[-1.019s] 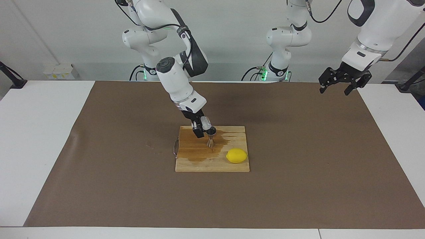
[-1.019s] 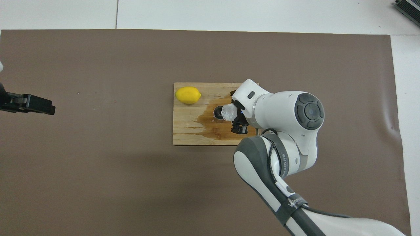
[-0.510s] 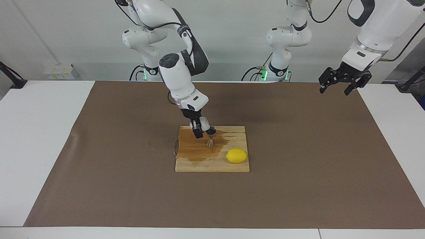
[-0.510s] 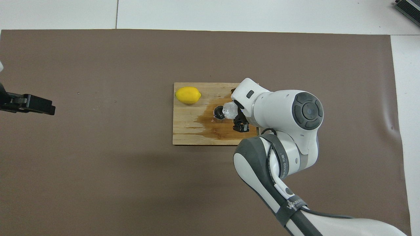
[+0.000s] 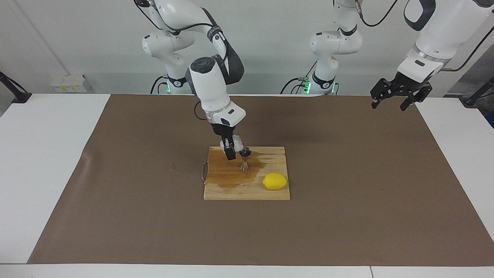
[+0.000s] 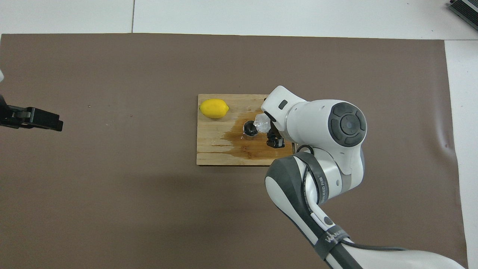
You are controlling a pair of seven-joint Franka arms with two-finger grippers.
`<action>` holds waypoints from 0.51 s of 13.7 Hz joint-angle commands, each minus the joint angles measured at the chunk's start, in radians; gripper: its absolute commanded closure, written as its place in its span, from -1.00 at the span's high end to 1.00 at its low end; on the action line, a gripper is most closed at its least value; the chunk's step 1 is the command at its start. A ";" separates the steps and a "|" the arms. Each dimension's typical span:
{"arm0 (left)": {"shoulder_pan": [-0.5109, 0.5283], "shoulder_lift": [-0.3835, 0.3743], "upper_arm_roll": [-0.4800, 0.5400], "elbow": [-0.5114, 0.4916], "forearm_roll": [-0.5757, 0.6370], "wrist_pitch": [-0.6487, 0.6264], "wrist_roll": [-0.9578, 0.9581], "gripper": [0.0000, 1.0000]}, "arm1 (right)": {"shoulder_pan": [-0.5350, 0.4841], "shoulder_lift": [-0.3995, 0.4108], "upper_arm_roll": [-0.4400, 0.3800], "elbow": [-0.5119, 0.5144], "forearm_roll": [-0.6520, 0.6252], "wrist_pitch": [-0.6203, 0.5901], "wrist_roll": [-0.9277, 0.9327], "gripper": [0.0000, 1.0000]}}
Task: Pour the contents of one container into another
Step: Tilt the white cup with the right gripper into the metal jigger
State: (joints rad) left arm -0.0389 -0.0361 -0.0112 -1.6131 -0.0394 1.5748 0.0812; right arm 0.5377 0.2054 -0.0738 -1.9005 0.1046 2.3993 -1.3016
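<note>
Pouring step: right gripper (image 5: 232,150), clamped on the plastic cup (image 5: 237,144), tips it over the jigger (image 5: 245,159) standing on the cutting board (image 5: 270,193), apparently mid-pour. Next: level the cup. Left gripper (image 5: 393,97) waits, fingers spread, empty.

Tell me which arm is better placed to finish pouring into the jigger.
The right. Its end effector already holds the plastic cup tilted over the jigger on the cutting board. The left end effector waits open over the mat's edge.
</note>
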 commanded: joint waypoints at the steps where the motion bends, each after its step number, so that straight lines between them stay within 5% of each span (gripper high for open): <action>1: 0.005 -0.002 -0.003 0.013 0.015 -0.021 0.012 1.00 | 0.002 0.008 0.000 0.011 -0.055 -0.017 0.035 -1.00; 7: 0.005 -0.002 -0.003 0.013 0.015 -0.021 0.012 1.00 | -0.001 0.008 0.002 0.006 -0.072 -0.006 0.033 -1.00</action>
State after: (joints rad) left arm -0.0389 -0.0361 -0.0112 -1.6131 -0.0394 1.5748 0.0812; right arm 0.5392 0.2116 -0.0742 -1.9006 0.0614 2.3981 -1.2995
